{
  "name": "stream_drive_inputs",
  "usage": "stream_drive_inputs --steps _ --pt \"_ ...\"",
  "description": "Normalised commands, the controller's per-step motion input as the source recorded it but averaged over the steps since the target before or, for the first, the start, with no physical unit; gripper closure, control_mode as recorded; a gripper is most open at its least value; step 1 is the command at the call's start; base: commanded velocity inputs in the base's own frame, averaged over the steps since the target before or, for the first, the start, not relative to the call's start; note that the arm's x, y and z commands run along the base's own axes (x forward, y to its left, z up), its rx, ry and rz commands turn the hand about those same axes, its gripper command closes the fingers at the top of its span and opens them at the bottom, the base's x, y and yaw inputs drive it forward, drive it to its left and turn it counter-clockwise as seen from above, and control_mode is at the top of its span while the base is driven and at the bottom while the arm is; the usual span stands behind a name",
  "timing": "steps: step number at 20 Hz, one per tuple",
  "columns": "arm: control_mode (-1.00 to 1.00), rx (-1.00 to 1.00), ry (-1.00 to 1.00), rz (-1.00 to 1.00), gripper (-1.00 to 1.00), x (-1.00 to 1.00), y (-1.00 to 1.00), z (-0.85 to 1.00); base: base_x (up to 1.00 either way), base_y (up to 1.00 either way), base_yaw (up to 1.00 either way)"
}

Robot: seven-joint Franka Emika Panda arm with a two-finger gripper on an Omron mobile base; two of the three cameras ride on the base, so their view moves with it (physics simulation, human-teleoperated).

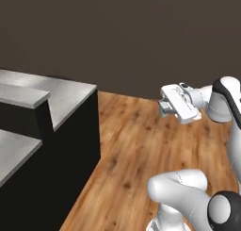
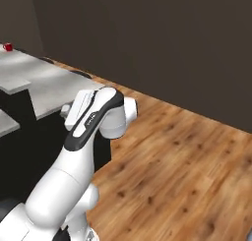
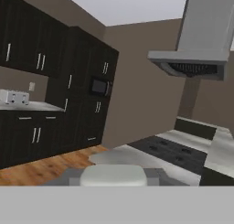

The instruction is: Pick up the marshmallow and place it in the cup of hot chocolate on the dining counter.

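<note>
1. Tiny white stubby marshmallow [image 3: 113, 175]: pinched in your narrowly closed two-finger gripper [image 1: 164, 107]; probably light, soft and squashable, so hold its sides gently.
2. Small red cup of hot chocolate [image 2: 8, 47]: far along the grey marbled dining counter [image 2: 49, 82].

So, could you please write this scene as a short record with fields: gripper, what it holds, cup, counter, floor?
gripper: shut, raised over the wooden floor, beside the counter's end
held thing: a pale rounded thing sits at the fingertips in the hand view; probably the marshmallow, not certain
cup of hot chocolate: small, red, far back on the dining counter, apart from the arm
dining counter: grey-white top on a dark base
floor: brown wood planks
step left: marshmallow not yet in the cup
</note>
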Motion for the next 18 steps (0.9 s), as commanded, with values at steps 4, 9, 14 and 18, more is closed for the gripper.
stream_drive_inputs --steps 4,9,14,18 --pt "1.0 0.0 0.0 0.0 1.0 0.0 0.0 0.0 1.0 -0.42 0.07" --pt "1.0 0.0 0.0 0.0 1.0 0.0 0.0 0.0 1.0 -0.21 0.17" --pt "1.0 0.0 0.0 0.0 1.0 0.0 0.0 0.0 1.0 -0.46 0.43" --pt "1.0 0.0 0.0 0.0 1.0 0.0 0.0 0.0 1.0 -0.48 0.44"
